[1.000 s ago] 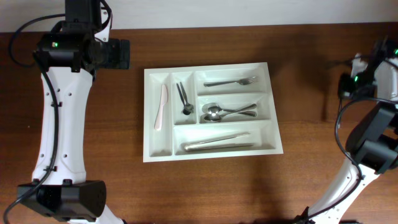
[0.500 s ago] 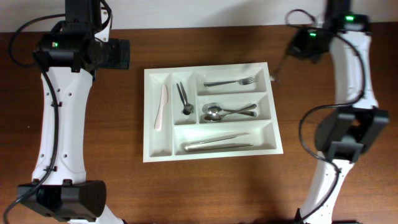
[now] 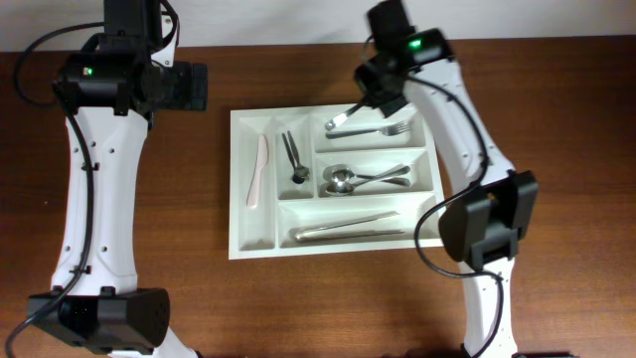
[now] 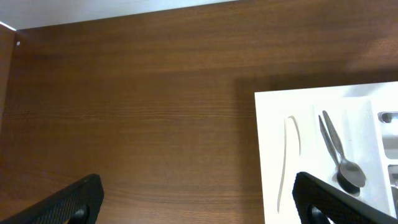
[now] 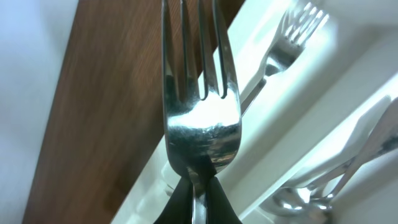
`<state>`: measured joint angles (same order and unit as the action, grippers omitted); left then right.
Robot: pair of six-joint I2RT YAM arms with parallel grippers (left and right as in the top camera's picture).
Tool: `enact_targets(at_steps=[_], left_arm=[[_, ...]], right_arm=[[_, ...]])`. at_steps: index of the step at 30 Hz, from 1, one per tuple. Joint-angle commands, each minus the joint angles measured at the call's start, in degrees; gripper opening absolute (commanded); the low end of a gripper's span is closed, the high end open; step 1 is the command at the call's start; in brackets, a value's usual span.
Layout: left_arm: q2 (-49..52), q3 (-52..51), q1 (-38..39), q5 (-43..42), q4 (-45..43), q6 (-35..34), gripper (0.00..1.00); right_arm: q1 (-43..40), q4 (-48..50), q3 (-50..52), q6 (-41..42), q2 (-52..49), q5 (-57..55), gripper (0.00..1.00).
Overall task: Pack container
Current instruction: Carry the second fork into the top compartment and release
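Container [image 3: 260, 232] holds cutlery [image 3: 360, 179] in all five compartments. Right gripper [image 3: 366, 99] clamped on fork [image 5: 200, 134] above top compartment. Left gripper [image 4: 199, 208] apart, beside container.

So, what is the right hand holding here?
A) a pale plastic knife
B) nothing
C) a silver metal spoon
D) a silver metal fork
D: the right wrist view shows a silver metal fork pinched in the right hand, over the large white plastic cutlery tray.
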<state>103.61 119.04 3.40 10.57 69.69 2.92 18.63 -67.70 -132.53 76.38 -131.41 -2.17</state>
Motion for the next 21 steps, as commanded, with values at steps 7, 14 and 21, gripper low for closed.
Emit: enact_targets(at_steps=[7, 14, 21], left_arm=[[-0.3, 0.5, -0.1, 0.4, 0.1, -0.8, 0.99], [-0.3, 0.5, -0.1, 0.4, 0.0, -0.8, 0.99], [-0.3, 0.5, -0.1, 0.4, 0.0, -0.8, 0.99]], right_arm=[[0.5, 1.4, 4.0, 16.8, 0.5, -9.1, 0.04], [-0.9, 7.3, 12.2, 17.2, 0.5, -4.0, 0.04], [-1.5, 12.2, 17.2, 17.1, 0.5, -1.9, 0.06]])
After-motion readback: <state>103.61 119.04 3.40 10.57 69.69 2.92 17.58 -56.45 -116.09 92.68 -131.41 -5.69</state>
